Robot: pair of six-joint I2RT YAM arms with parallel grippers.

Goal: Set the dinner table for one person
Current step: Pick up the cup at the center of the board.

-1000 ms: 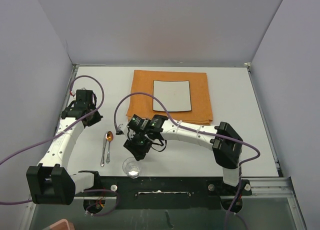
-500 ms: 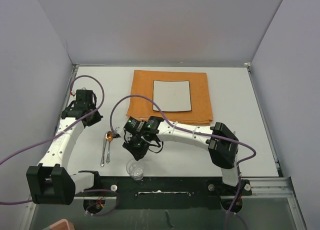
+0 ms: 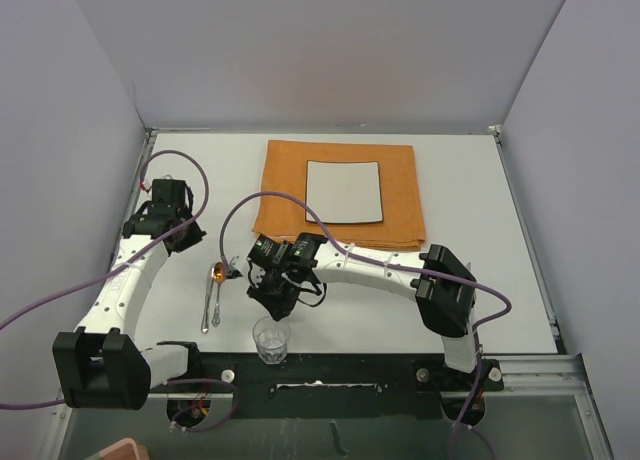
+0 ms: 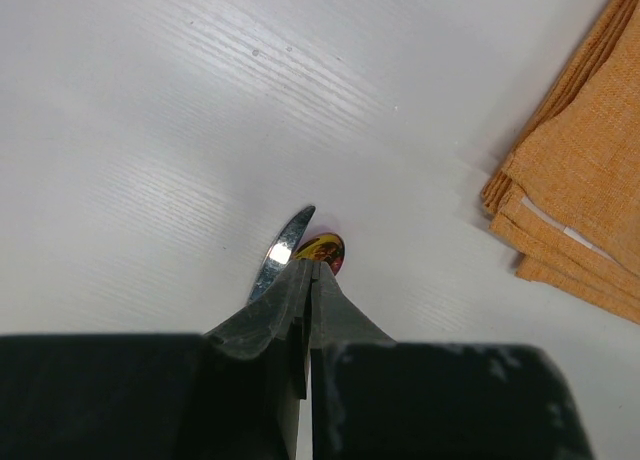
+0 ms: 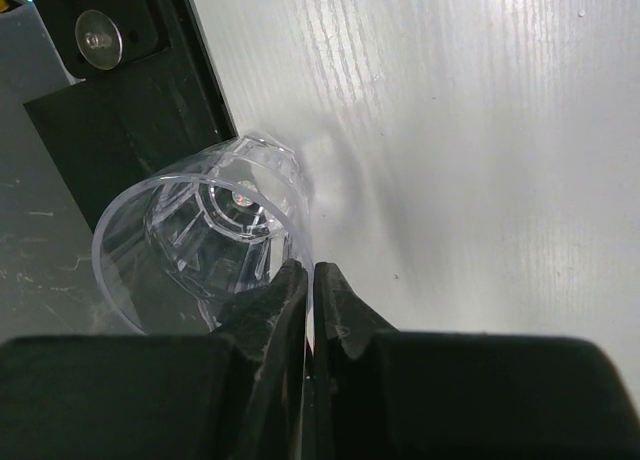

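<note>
Overhead, the table (image 3: pixel 470 200) fills the workspace, and at its near edge the right gripper (image 5: pixel 311 272), on an arm bent leftward, pinches the glass (image 5: pixel 200 220) rim, a grip only its wrist view shows, while the left gripper (image 4: pixel 308 268) hangs pressed together near a spoon (image 4: pixel 322 248).

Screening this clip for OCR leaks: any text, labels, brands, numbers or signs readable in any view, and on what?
None readable in any view.
The cloth, plate, glass, cutlery and table are all plain.
The left arm and right arm show no legible marking on their housings.
</note>
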